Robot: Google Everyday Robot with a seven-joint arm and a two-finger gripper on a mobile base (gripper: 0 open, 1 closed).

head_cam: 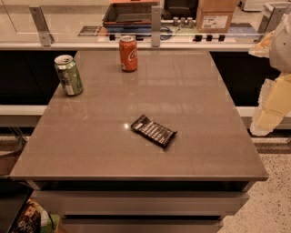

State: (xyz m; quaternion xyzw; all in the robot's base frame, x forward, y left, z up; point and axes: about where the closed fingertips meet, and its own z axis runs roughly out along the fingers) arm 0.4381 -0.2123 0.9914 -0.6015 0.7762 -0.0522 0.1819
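Note:
On the brown table lie three things. A green can stands upright near the left edge. An orange-red soda can stands upright at the back, left of centre. A dark snack bar in its wrapper lies flat near the middle, slightly toward the front. My gripper, pale white and yellow, hangs at the right edge of the view, beyond the table's right side and above the floor. It holds nothing that I can see. The snack bar is the thing nearest to it, well to its left.
A glass partition with metal posts runs behind the table; past it sit a dark tray and a cardboard box. Speckled floor lies at the right front. A colourful bag sits at the bottom left.

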